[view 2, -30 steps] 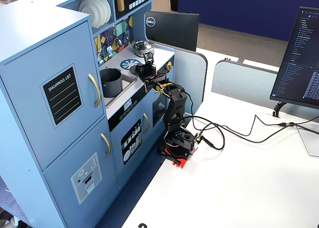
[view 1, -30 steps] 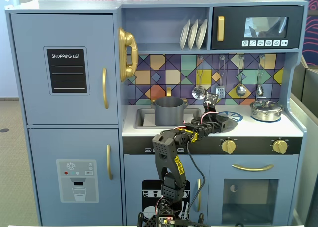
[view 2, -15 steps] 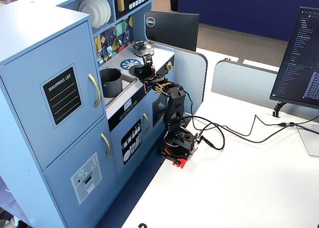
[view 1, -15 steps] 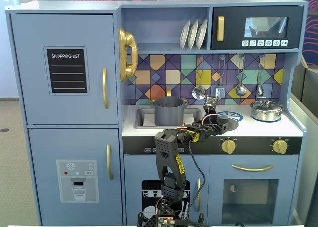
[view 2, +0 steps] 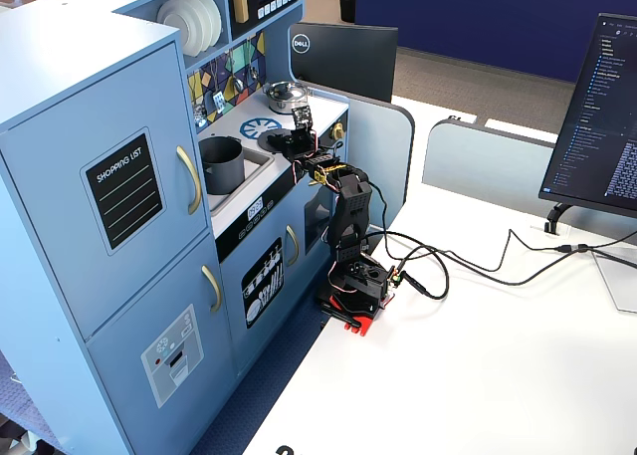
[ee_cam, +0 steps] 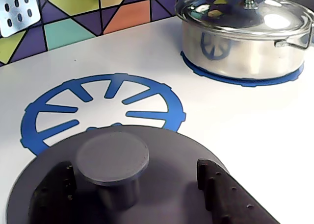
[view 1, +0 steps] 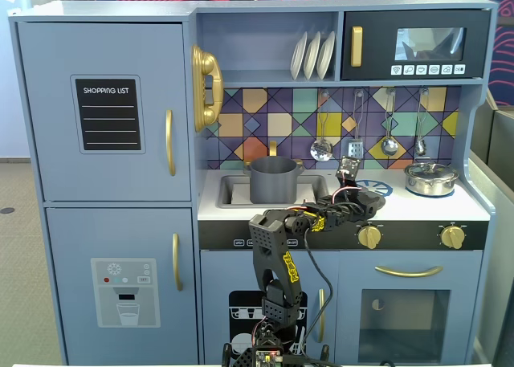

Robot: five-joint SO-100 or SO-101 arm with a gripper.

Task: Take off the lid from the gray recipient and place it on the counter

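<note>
Lid — knob flanked by the fingers, contact unclear; grip cannot be told — sits over the burner ring's near edge. Bare counter separates it from the silver pot. Gray pot stands uncovered in the sink.

Matte lid, shiny metal pot

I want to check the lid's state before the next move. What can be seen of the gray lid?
The lid is a flat, round, matte dark gray disc with a short cylindrical knob at its center. In the wrist view the gripper has a finger on each side of the knob. It sits low over the white counter, covering the near edge of the blue burner ring; whether it touches is unclear. It is off the gray pot.
</note>
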